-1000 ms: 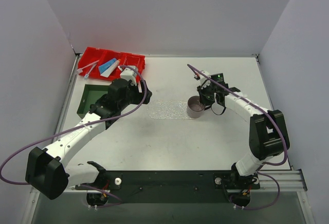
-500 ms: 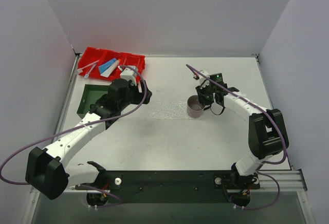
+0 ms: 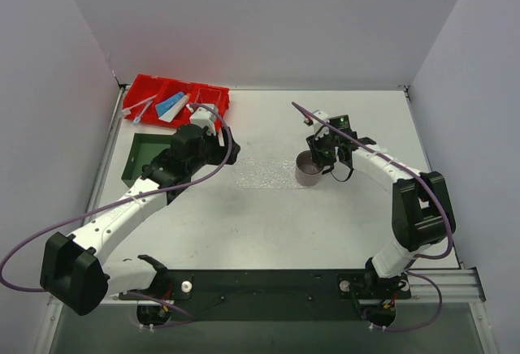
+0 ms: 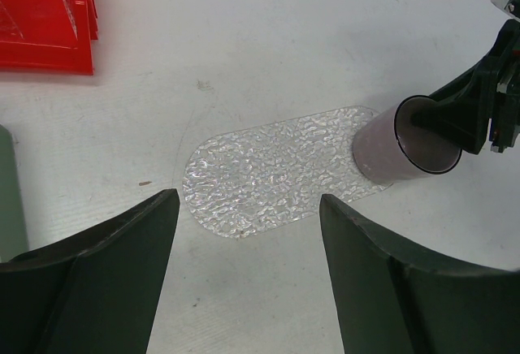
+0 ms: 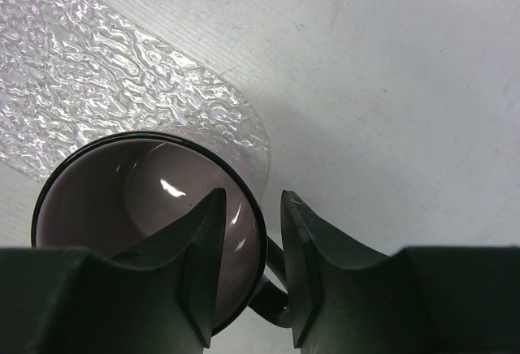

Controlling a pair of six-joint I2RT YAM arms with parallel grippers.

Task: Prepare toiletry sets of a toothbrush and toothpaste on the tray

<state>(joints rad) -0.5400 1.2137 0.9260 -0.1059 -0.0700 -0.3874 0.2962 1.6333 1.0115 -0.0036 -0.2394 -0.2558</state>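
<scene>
You have nothing set yet: toothbrushes [image 3: 138, 110] and toothpaste [image 3: 169, 108] lie left of the tray [image 3: 256, 172]; left gripper [image 4: 248, 201], right gripper [image 5: 252, 200] open.

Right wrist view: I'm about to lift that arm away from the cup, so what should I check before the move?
1. Right gripper jaws parted, one finger inside the rim, one outside: ok.
2. Mauve dark-rimmed cup upright: ok.
3. Cup fully on the clear bumpy oval plastic tray: cannot tell; it sits at one end.
4. Left gripper jaws wide, empty: ok.
5. Blue toothpaste tube and pale toothbrushes on the tray: not ok, both lie in the red plastic bin.
</scene>
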